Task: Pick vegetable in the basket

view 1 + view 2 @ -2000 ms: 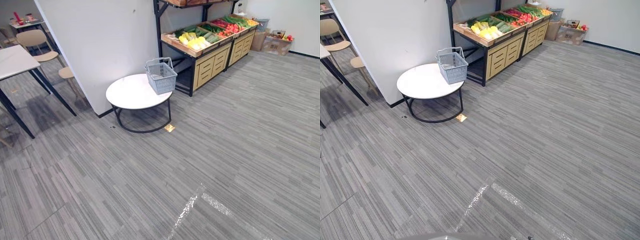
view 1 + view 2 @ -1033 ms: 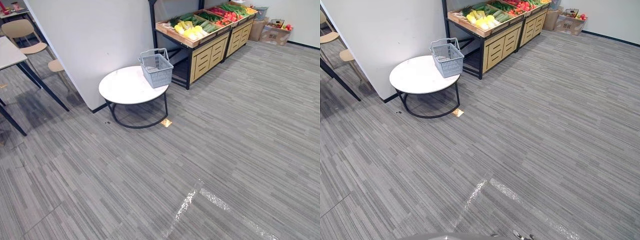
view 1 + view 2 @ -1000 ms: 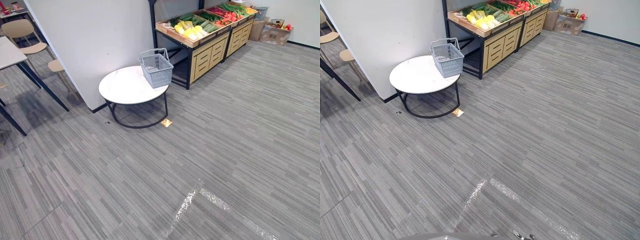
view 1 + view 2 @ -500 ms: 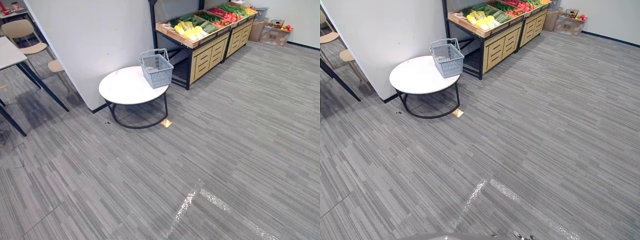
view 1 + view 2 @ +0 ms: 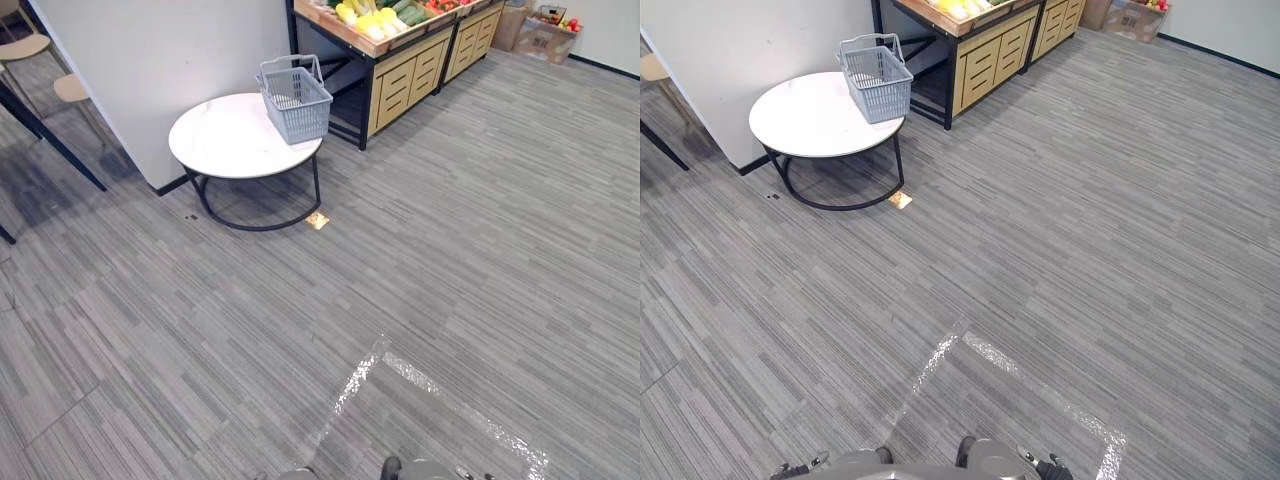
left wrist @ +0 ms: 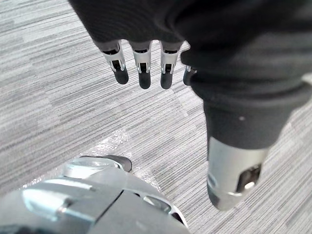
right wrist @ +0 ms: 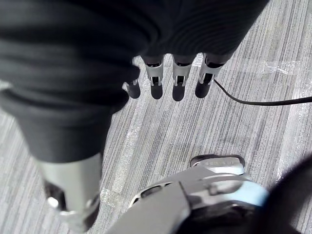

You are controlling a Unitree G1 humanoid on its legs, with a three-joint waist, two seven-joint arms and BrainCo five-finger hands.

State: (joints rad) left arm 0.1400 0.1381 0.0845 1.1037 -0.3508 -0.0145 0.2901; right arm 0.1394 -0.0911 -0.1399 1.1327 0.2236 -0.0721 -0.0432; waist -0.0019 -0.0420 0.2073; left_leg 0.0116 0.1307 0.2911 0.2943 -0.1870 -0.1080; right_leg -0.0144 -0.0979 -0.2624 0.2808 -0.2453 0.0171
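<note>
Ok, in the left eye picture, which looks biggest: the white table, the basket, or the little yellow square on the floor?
1. the white table
2. the basket, standing on the table's edge
3. the yellow square on the floor, by far the smallest

They sit close together, so nearness hardly matters.

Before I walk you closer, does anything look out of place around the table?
Nothing is spilled or tipped. The basket stands upright at the edge of the table nearest the produce stand. One oddity: a small tan scrap lies on the floor by the table's frame.
</note>
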